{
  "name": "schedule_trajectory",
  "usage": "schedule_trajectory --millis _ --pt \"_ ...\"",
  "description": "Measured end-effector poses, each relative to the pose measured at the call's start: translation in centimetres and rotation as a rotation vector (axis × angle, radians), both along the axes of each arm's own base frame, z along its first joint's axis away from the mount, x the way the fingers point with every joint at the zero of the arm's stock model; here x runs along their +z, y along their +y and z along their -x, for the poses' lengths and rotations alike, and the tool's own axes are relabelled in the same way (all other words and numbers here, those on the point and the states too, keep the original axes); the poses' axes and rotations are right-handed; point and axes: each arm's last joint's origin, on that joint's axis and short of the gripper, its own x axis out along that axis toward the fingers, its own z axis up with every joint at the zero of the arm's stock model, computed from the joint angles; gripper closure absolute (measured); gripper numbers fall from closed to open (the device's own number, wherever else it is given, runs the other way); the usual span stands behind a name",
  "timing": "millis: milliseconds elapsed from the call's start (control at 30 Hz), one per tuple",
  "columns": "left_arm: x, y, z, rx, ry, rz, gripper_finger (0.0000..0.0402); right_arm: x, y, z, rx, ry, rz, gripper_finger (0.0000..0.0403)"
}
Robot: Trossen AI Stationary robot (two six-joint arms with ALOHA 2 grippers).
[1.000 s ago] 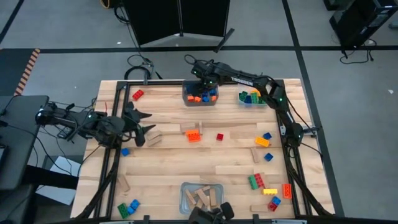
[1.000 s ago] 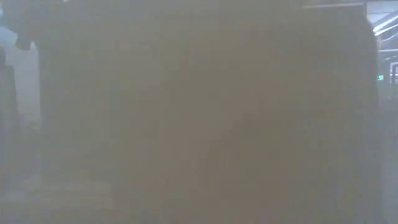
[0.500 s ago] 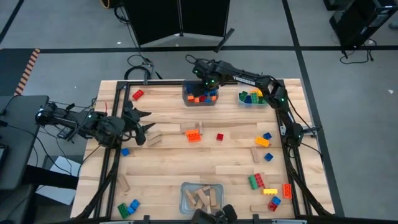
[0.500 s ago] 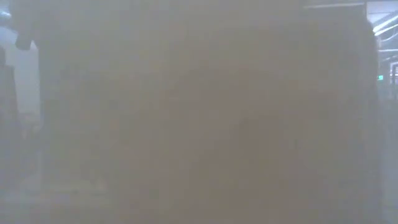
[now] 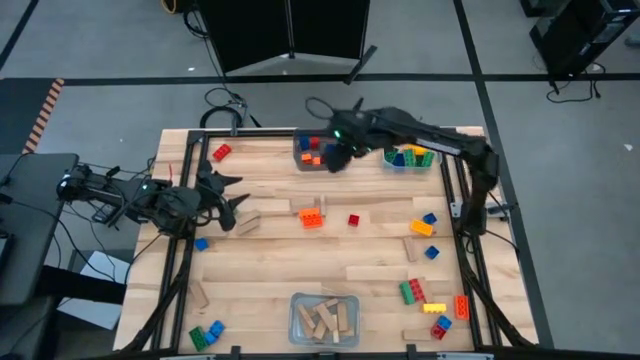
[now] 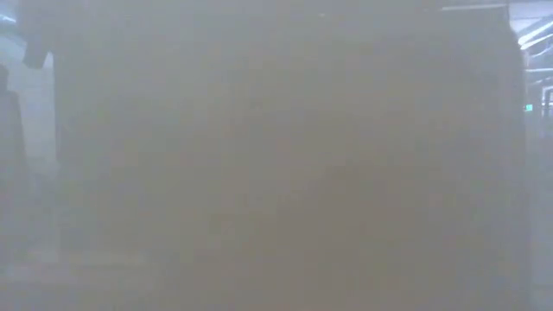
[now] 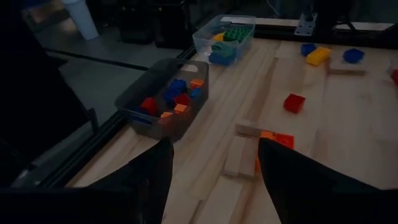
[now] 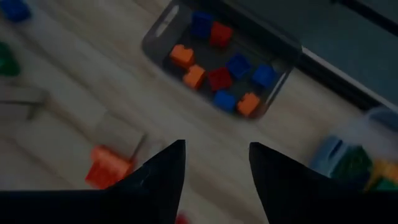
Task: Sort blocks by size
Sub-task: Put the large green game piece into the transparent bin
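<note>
Studded bricks and tan wooden blocks lie scattered on the wooden table. An orange brick (image 5: 312,217) and a small red brick (image 5: 353,220) lie mid-table, next to wooden blocks (image 5: 248,222). My left gripper (image 5: 230,197) is open and empty at the table's left, raised, facing the wooden blocks (image 7: 239,155). My right gripper (image 5: 337,156) is open and empty, above the near right corner of the far bin (image 5: 312,152) of small bricks. That bin also shows in the right wrist view (image 8: 217,56). The low view shows nothing clear.
A second bin (image 5: 408,156) with green, blue and yellow bricks stands at the far right. A bin of wooden blocks (image 5: 323,318) stands at the near edge. More bricks lie at the near right (image 5: 430,300), at the near left (image 5: 207,335) and at the far left (image 5: 221,152).
My right gripper has moved from over the far bin's middle a little toward the table's near and right edges, and its arm has swung out over the far right bin. My left gripper has kept still.
</note>
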Motion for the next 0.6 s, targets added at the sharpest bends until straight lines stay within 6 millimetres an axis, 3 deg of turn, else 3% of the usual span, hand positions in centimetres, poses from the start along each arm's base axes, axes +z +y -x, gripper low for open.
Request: schedule_trajectory --millis 133,267,600 --pt "0.0 0.0 -0.2 0.035 0.0 -0.019 0.0161 1.2 4.6 2.0 -0.016 -0.035 -0.003 0.0209" --pt "-0.1 0.0 -0.6 0.07 0.002 -0.039 0.0161 0.9 9.0 4.2 -0.074 -0.066 -0.043 0.0211" --pt "0.2 0.4 -2.0 0.083 0.02 -0.132 0.0161 -4.4 19.0 9.2 -0.35 0.031 -0.25 0.0196"
